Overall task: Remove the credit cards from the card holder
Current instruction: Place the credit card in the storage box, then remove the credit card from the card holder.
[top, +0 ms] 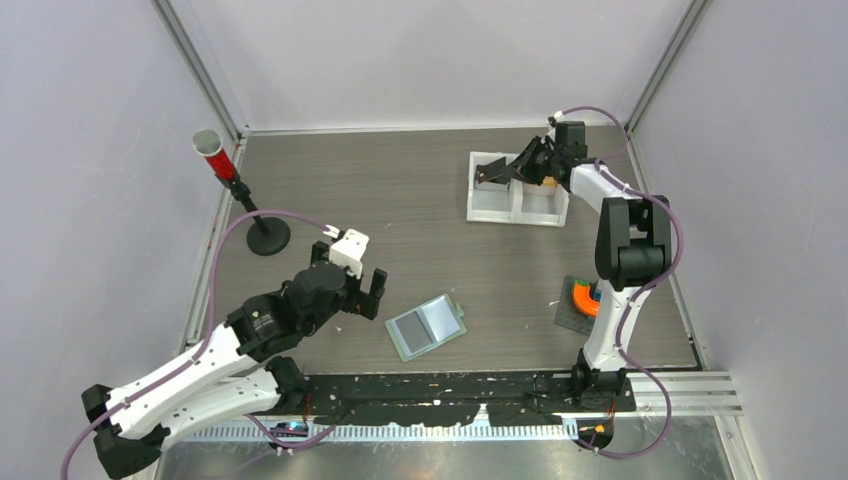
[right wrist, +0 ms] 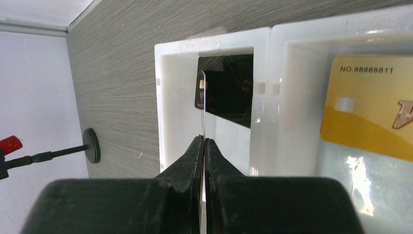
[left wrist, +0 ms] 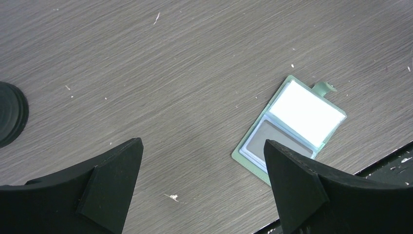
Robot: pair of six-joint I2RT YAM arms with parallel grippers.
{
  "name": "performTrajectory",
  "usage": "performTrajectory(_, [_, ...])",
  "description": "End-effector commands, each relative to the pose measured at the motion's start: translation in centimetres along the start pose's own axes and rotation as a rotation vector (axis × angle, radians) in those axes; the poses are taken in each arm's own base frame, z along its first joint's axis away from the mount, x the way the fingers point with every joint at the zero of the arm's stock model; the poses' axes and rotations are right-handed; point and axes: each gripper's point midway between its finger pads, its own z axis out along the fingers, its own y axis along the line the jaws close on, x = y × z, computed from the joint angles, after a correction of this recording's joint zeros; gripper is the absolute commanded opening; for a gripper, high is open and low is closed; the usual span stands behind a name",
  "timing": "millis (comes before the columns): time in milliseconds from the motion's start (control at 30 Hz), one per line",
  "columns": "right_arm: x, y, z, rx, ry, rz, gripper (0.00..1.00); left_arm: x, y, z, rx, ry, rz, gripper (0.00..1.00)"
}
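Observation:
The sage-green card holder (top: 427, 326) lies open on the table near the front; it also shows in the left wrist view (left wrist: 292, 126), pale pockets up and snap tab at the far edge. My left gripper (top: 355, 295) is open and empty just left of it, above the table (left wrist: 202, 142). My right gripper (top: 520, 168) is at the back, over the white tray (top: 490, 212). It is shut (right wrist: 204, 140) on a thin card (right wrist: 205, 102) seen edge-on, colour unclear, above the left compartment. An orange-tan credit card (right wrist: 370, 112) lies in the right compartment.
A black flat piece (right wrist: 229, 95) is in the tray's left compartment (right wrist: 175, 97). A red-topped stand (top: 215, 155) with a black round base (top: 268, 237) stands at the back left. An orange and black item (top: 585, 300) lies by the right arm. A black rail (top: 450, 390) runs along the front.

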Motion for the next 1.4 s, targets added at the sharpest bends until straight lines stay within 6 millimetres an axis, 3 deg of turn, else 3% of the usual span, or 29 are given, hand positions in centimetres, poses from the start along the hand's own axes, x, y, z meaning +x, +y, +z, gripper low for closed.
performTrajectory(0, [-2.5, 2.0, 0.6, -0.06, -0.05, -0.02, 0.07, -1.6, 0.3, -0.2, -0.017, -0.05, -0.024, 0.99])
performTrajectory(300, [-3.2, 1.1, 1.9, -0.033, -0.054, -0.005, 0.17, -1.7, 0.1, -0.2, -0.014, -0.041, -0.023, 0.99])
performTrajectory(400, [-3.8, 1.3, 1.8, -0.026, -0.066, -0.017, 0.25, -1.6, 0.0, -0.1, -0.011, -0.034, -0.034, 0.99])
performTrajectory(633, [-5.1, 1.4, 0.6, 0.041, -0.094, -0.03, 0.33, -0.9, -0.5, 0.1, 0.0, -0.005, -0.083, 0.99])
performTrajectory(767, [-6.0, 2.7, -0.7, 0.059, -0.12, -0.06, 0.36, -0.5, -0.1, 0.1, -0.03, 0.009, -0.091, 0.99])
performTrajectory(933, [-5.4, 5.2, -2.4, 0.04, -0.12, -0.087, 0.37, 0.6, -0.9, 0.8, 0.009, 0.035, -0.146, 0.99])
performTrajectory(1067, [-2.9, 7.3, -4.1, 0.024, -0.113, -0.116, 0.37, 2.5, -1.0, 1.3, -0.001, 0.108, -0.214, 0.99])
performTrajectory(1100, [-1.2, 7.3, -4.1, 0.03, -0.085, -0.119, 0.38, 2.9, -1.1, 1.3, 0.0, 0.123, -0.231, 0.98])
performTrajectory(1133, [-0.9, 8.2, -5.0, 0.025, -0.101, -0.132, 0.38, 3.3, -1.3, 1.3, 0.01, 0.136, -0.247, 0.97])
performTrajectory(1167, [1.2, 8.2, -4.9, 0.03, -0.069, -0.144, 0.39, 3.6, -1.4, 1.3, 0.016, 0.142, -0.26, 0.96])
performTrajectory(1200, [1.5, 9.0, -6.0, 0.029, -0.089, -0.163, 0.39, 3.9, -1.5, 1.2, 0.023, 0.144, -0.268, 0.95])
performTrajectory(1267, [6.0, 9.3, -6.3, 0.04, -0.032, -0.215, 0.41, 4.3, -1.5, 1.0, 0.035, 0.136, -0.264, 0.94])
performTrajectory(1300, [6.7, 10.1, -7.2, 0.029, -0.043, -0.238, 0.42, 4.4, -1.3, 0.8, 0.034, 0.13, -0.255, 0.94])
performTrajectory(1333, [9.4, 9.8, -7.1, 0.026, 0.002, -0.265, 0.43, 4.5, -0.9, 0.6, 0.025, 0.123, -0.246, 0.95])
performTrajectory(1367, [10.1, 10.5, -7.7, 0.01, -0.004, -0.285, 0.44, 4.6, -0.4, 0.4, 0.01, 0.111, -0.237, 0.95])
